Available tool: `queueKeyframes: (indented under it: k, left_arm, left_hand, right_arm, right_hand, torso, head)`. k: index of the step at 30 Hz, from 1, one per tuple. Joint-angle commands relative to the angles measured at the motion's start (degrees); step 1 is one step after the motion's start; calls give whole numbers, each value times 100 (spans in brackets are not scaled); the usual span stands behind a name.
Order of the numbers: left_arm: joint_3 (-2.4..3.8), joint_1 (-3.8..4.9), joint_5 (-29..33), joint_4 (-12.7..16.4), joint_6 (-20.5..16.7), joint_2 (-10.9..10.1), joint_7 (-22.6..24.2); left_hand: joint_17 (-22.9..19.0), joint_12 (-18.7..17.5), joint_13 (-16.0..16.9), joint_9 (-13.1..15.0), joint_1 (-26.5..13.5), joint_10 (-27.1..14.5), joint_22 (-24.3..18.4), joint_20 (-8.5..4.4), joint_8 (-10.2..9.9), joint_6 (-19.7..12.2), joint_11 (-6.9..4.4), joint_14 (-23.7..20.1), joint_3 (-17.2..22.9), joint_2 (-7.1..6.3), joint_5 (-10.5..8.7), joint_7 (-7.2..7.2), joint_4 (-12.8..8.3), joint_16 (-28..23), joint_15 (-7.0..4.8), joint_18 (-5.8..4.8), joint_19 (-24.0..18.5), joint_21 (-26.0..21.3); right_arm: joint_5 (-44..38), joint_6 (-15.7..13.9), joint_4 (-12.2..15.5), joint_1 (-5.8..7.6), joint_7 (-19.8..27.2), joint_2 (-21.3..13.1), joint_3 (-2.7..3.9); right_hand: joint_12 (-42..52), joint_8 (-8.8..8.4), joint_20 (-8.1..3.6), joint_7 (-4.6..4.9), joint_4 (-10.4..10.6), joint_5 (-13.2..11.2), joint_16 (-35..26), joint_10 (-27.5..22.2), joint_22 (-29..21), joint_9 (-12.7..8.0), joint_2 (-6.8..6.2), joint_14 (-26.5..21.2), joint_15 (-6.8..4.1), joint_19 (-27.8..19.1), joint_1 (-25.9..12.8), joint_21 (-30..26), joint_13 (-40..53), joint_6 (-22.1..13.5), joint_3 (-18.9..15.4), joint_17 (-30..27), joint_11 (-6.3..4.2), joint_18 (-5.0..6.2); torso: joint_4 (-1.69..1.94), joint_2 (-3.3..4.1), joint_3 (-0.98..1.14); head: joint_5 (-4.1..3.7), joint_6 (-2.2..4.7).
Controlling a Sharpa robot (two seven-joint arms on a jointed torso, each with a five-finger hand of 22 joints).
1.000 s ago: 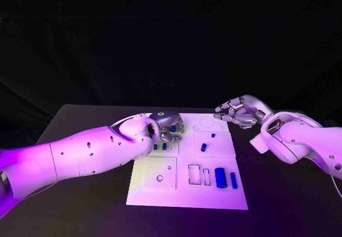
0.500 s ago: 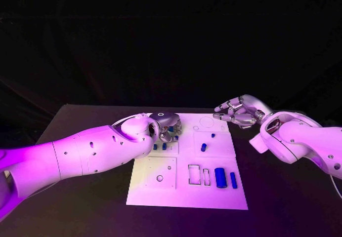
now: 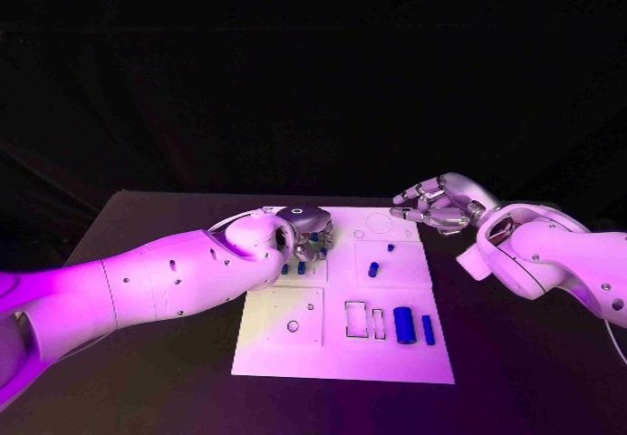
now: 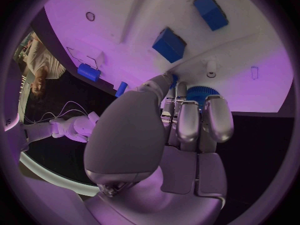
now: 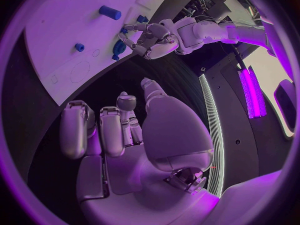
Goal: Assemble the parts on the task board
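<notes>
The white task board (image 3: pixel 342 358) lies in the middle of the table. My left hand (image 3: pixel 304 232) is over its far left part, fingers curled down round a small blue peg that it grips against the thumb. Two blue blocks (image 4: pixel 169 44) stand on the board just past the fingertips. My right hand (image 3: pixel 439 205) hovers off the board's far right corner with fingers half curled, apart from the thumb and holding nothing. The right wrist view shows my left hand (image 5: pixel 153 39) with a blue ribbed round part (image 5: pixel 118 48) under it.
A short blue peg (image 3: pixel 374 269) stands mid-board. A thick blue cylinder (image 3: pixel 402 326) and a thin blue bar (image 3: pixel 428 331) lie at the near right, beside an outlined rectangular recess (image 3: pixel 355 321). Small blue pieces (image 3: pixel 294 269) sit by my left hand.
My left hand has turned a little over the board's far left part, curled on the small blue peg. The right hand has not moved.
</notes>
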Motion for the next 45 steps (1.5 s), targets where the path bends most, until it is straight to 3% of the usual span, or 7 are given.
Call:
queueKeyframes:
  k: [1,13,18,26,35,40,45]
  left_arm:
    - [-1,-9,-24,-17,212,21,28]
    - [-1,-20,-23,-24,241,40,73]
    - [0,-23,6,-39,150,35,92]
    - [24,-25,115,73,-96,-53,175]
    - [231,-16,341,431,-214,-361,181]
    - [291,-10,454,592,-196,-531,163]
    - [311,-8,531,648,-99,-670,115]
  left_hand:
    - [11,-45,-10,-11,51,174,54,-19,-22,115,-38,36,115,75,-29,8,-39,59,-72,-117,64,58]
    - [6,-132,16,-51,171,700,211,-115,-46,387,-148,50,475,147,-111,-1,-345,146,-174,-148,125,187]
    - [-32,-270,12,-99,131,757,235,-114,-127,410,-126,39,659,112,-113,32,-482,157,-152,-151,115,209]
    - [-65,-348,8,-122,55,772,238,-104,-168,417,-109,32,712,81,-119,41,-515,154,-143,-149,105,212]
    - [-96,-420,3,-139,-32,781,235,-94,-199,430,-97,23,737,52,-125,49,-526,151,-133,-147,93,209]
    - [-103,-440,4,-142,-68,794,237,-90,-204,446,-98,22,737,44,-127,47,-526,153,-131,-146,91,210]
    - [-118,-477,1,-148,-124,798,234,-87,-216,458,-97,19,728,27,-130,45,-522,152,-129,-145,85,207]
  right_arm:
    - [-23,29,9,-4,53,2,0]
    - [-23,28,9,-4,57,2,0]
    - [-23,30,6,-4,59,4,0]
    - [-22,26,-10,-10,68,11,0]
    - [-21,22,-30,-17,67,5,0]
    - [-19,25,-32,-18,65,3,0]
    - [-17,32,-32,-19,63,-1,0]
  right_hand:
    - [-28,37,4,0,4,28,-16,-26,610,-10,7,202,-47,-48,43,-20,-5,48,-38,-5,1,58]
    - [-11,40,4,-1,7,29,-18,-6,608,-10,9,203,-47,-48,42,-24,14,50,-41,-6,0,59]
    - [-11,40,4,-1,7,29,-18,-6,608,-10,9,203,-47,-48,42,-24,14,50,-41,-6,0,59]
    - [-2,43,3,-3,11,30,-21,9,599,-10,12,204,-48,-56,40,-40,21,53,-45,-7,-1,62]
    - [-2,43,3,-3,11,30,-21,9,599,-10,12,204,-48,-56,40,-40,21,53,-45,-7,-1,62]
    - [-2,43,3,-3,11,30,-21,9,599,-10,12,204,-48,-56,40,-40,21,53,-45,-7,-1,62]
    - [-2,43,3,-3,11,30,-21,9,599,-10,12,204,-48,-56,40,-40,21,53,-45,-7,-1,62]
  torso:
    - [3,-1,3]
    - [2,-4,0]
    - [1,-5,0]
    - [8,-9,-2]
    - [20,-10,3]
    - [13,-3,3]
    - [5,0,-4]
  head:
    - [-4,-7]
    - [-6,-4]
    - [-14,6]
    - [-15,53]
    - [-4,79]
    - [16,79]
    - [19,68]
